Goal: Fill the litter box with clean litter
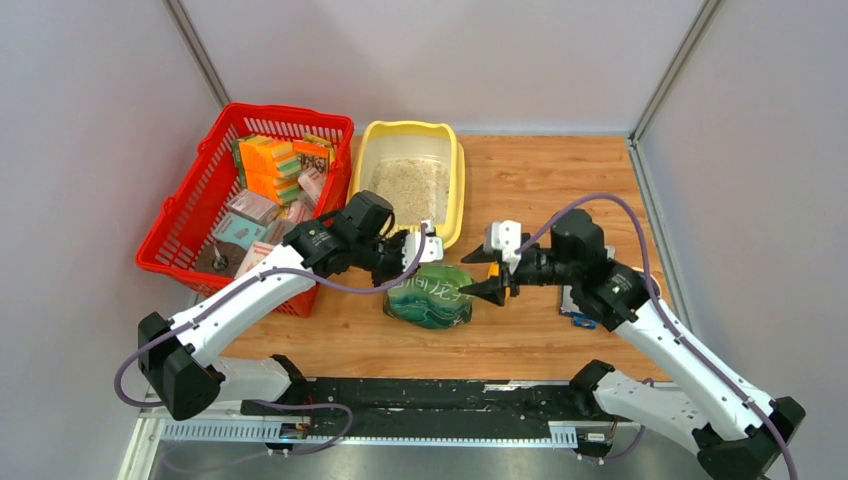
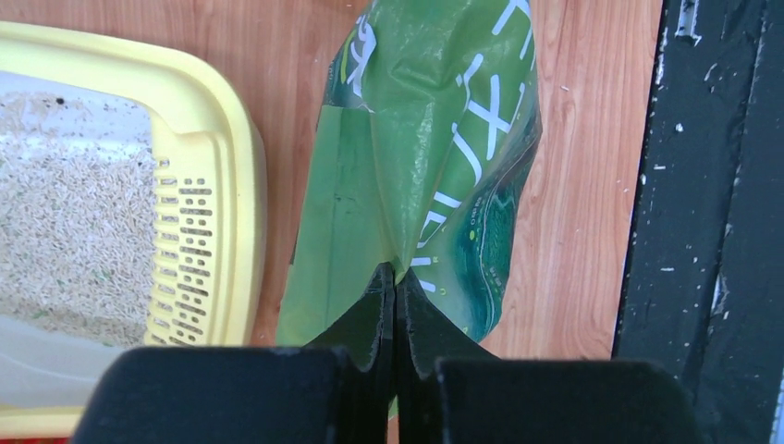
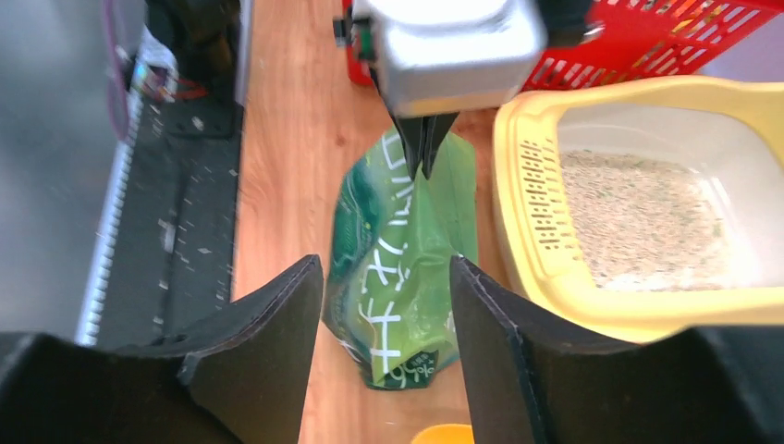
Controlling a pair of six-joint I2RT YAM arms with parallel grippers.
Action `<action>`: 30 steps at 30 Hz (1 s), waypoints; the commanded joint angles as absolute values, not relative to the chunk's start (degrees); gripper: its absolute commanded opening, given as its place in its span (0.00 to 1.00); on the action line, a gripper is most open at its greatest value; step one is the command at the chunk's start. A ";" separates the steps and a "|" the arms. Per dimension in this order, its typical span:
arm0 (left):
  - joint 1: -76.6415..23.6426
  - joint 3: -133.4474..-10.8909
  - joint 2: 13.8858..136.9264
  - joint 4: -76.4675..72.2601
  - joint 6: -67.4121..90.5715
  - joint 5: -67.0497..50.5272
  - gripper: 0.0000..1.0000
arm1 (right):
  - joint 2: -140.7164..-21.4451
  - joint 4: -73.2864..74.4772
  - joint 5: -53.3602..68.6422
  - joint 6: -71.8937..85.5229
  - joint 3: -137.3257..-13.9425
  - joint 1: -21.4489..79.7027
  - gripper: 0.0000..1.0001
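Red basket [image 1: 180, 230] crammed with sponges and boxes sits right beside the litter box [image 1: 457, 170], which is at the back of the table with litter [image 1: 412, 190] in it. The green pouch [image 1: 430, 297] lies just in front. The left gripper [image 2: 395, 275] is pinched tight on the pouch's edge. The right gripper [image 3: 385, 268] hangs by the pouch, jaws apart, holding nothing.

We see litter [image 1: 410, 190] in the litter box [image 1: 458, 180], the basket [image 1: 185, 215] at its left. The pouch [image 1: 430, 297] lies just nearer.

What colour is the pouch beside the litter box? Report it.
The pouch is green with white characters; the left wrist view shows it best.
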State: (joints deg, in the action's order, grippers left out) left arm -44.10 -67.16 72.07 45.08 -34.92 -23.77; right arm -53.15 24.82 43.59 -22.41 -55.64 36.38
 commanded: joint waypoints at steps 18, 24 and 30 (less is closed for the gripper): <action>-40.34 -64.25 71.89 41.93 -21.36 -32.87 0.00 | -58.09 10.80 13.18 -47.11 -45.87 53.88 0.62; -39.64 -64.16 71.89 41.22 -20.22 -33.13 0.00 | -59.76 14.76 15.73 -46.23 -46.58 53.88 0.59; -38.50 -64.16 72.33 41.13 -19.69 -33.84 0.00 | -59.85 17.83 16.00 -46.14 -46.76 53.88 0.54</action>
State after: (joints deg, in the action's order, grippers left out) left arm -38.89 -64.84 72.12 40.86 -22.33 -30.39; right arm -59.68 14.79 15.68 -45.95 -45.41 53.58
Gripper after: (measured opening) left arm 0.008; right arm 0.563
